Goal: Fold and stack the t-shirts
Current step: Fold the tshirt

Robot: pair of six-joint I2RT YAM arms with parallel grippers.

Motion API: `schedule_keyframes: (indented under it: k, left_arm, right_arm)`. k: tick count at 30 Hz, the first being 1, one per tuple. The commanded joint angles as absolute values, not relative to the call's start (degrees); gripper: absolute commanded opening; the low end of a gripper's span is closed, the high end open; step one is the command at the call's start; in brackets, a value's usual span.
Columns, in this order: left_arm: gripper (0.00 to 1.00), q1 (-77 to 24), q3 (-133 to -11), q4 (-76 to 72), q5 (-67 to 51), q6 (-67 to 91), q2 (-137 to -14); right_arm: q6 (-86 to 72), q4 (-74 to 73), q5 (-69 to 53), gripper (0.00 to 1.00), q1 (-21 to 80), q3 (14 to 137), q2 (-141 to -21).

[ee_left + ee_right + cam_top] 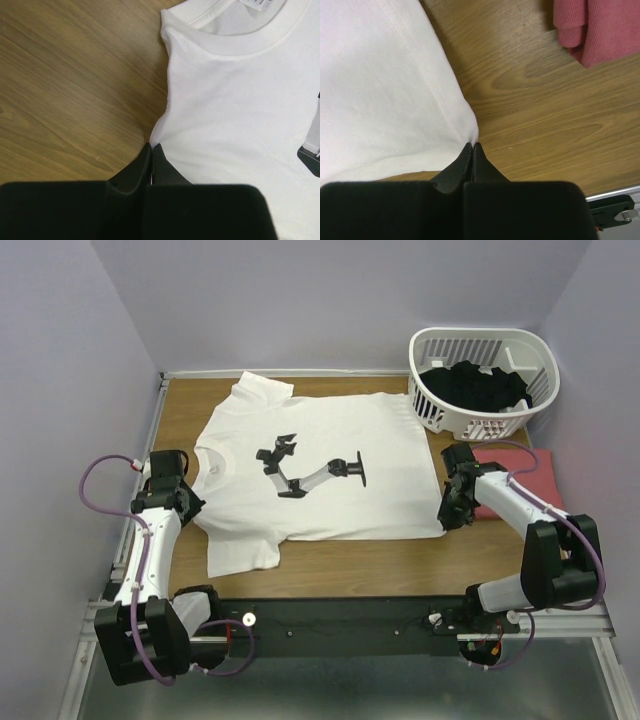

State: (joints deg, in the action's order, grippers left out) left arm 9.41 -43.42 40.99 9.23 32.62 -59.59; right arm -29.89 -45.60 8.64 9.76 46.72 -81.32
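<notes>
The white t-shirt (350,510) lies spread flat on the wooden table, with a black and grey print on its chest and its collar (235,37) toward the left. My left gripper (196,506) (151,146) is shut on the shirt's edge at the shoulder, just below the collar. At the right, my right gripper (446,520) (472,145) is shut on the near corner of the shirt's hem (437,95). The salmon-red t-shirt (545,475) (600,30) lies folded on the table at the right, partly under the right arm.
A white slatted basket (480,335) holding dark clothes (470,385) stands at the back right corner. Bare wood (555,110) shows between the white shirt's hem and the salmon-red one. Purple walls close in the table on three sides.
</notes>
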Motion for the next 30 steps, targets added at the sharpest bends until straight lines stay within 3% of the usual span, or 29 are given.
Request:
schedule_keyframes:
  k: [1,18,30]
  left_arm:
    - [0.00,10.02,-46.05,41.58,11.94,31.38,-61.17]
    - [0.00,9.93,-52.91,33.22,12.48,30.94,-74.96]
    - [0.00,9.67,-56.86,29.62,11.87,29.36,-84.02]
  right_arm:
    - [-27.60,-48.69,9.14,0.01,9.58,50.70,-82.17]
    - [-23.38,-48.16,12.21,0.01,7.03,71.45,-95.44]
    - [-21.80,-45.18,15.03,0.00,6.94,78.66,-102.65]
